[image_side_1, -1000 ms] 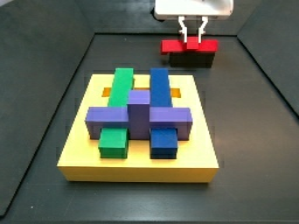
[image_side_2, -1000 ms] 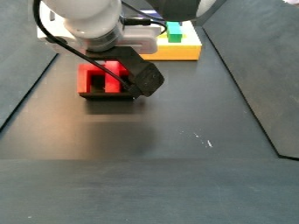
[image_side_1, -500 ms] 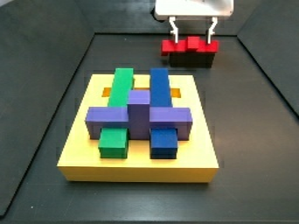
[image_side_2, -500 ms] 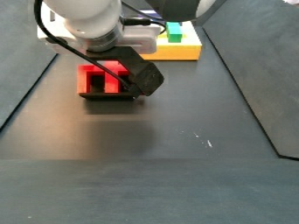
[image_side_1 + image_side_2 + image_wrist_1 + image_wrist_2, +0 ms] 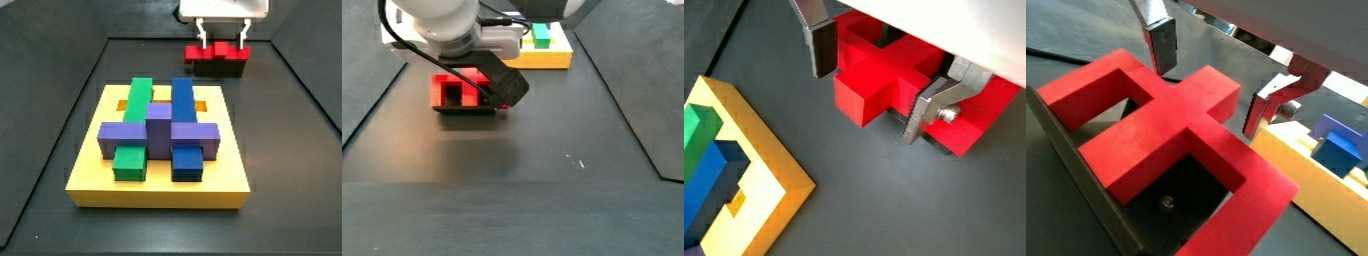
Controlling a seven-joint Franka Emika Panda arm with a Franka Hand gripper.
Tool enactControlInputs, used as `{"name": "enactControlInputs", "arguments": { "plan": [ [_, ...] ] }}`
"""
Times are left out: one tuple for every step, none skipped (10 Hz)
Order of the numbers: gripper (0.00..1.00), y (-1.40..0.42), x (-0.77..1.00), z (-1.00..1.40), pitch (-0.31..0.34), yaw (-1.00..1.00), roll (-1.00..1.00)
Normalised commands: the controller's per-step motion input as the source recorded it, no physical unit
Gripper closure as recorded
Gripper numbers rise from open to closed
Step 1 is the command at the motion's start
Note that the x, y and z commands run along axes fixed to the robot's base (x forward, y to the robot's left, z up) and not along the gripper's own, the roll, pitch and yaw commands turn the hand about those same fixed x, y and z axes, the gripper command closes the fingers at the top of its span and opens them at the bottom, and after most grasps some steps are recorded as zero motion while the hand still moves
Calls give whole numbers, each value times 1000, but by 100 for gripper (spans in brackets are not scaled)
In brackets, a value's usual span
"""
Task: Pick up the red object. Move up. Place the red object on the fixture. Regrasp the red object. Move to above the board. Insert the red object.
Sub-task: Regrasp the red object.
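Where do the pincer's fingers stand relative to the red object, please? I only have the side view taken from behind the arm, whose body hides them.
Observer: In both wrist views the pincer is open, with one finger on either side of the red object's centre stub.
Operator: Thank you. What does the board carry? I see only its corner.
Observer: In a side view the board bears a purple block, a green block and a blue block.
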Motion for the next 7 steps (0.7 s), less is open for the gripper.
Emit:
{"name": "enactControlInputs", "arguments": {
  "plan": [
    [0,-43,131,129,166,237,437],
    [0,-74,100,157,197,209,534],
    [0,-66,103,231,254,191,574],
    [0,-100,89,186,237,160,591],
    [0,-111,0,169,157,111,683],
    [0,-86,0,186,94,103,686],
    [0,-211,0,120,0,129,766]
  ]
}}
